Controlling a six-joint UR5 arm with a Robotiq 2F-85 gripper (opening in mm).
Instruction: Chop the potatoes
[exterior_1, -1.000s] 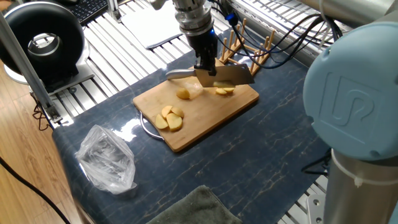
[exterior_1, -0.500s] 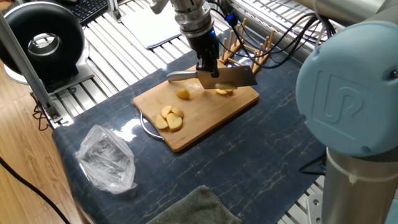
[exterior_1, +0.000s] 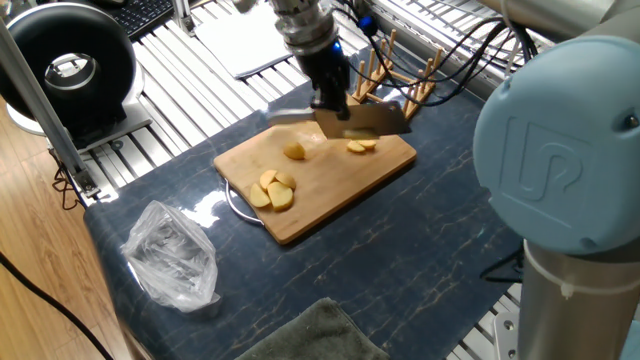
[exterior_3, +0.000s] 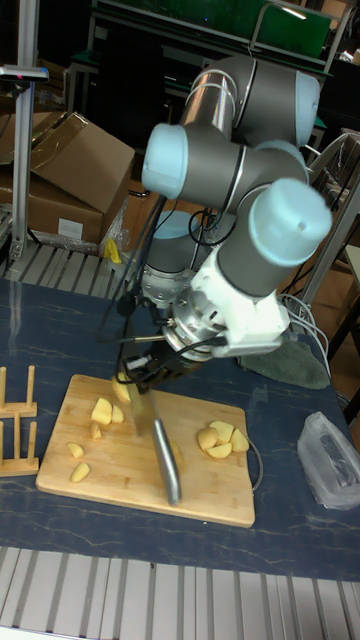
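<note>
- So, look at the gripper (exterior_1: 330, 104) near the top middle of the fixed view; its two fingers are closed on the knife (exterior_1: 352, 121), and the wide blade hangs flat just above the far edge of the bamboo board (exterior_1: 330, 190); in the tall view the blade (exterior_3: 140, 408) points down at the board, and the grey handle (exterior_3: 167, 461) sticks out toward the front.
- The potatoes (exterior_1: 272, 190) all lie on the board, except one slice stuck to the blade; none is on the blue table (exterior_1: 420, 260).
- I think the pieces are wet and slippery, so they may slide or roll when you press; they look firm, not soft, so the blade will need a steady push; they are light and could stick to the blade and lift up with it.
- You do not pick the potato up; you hold the knife, so keep that grip tight and press straight down on the middle of a piece.
- Count with me in the fixed view: one bunch of about three or four slices at the lower left of the board; one small piece (exterior_1: 295, 152) in the middle; one or two thin bits (exterior_1: 361, 146) at the right, under the blade.
- In the tall view there seem to be more small bits at the left; I cannot tell the exact number.
- One knife; one board; one plastic bag (exterior_1: 172, 255) at the lower left; one wooden rack (exterior_1: 400, 80) behind the board.
</note>
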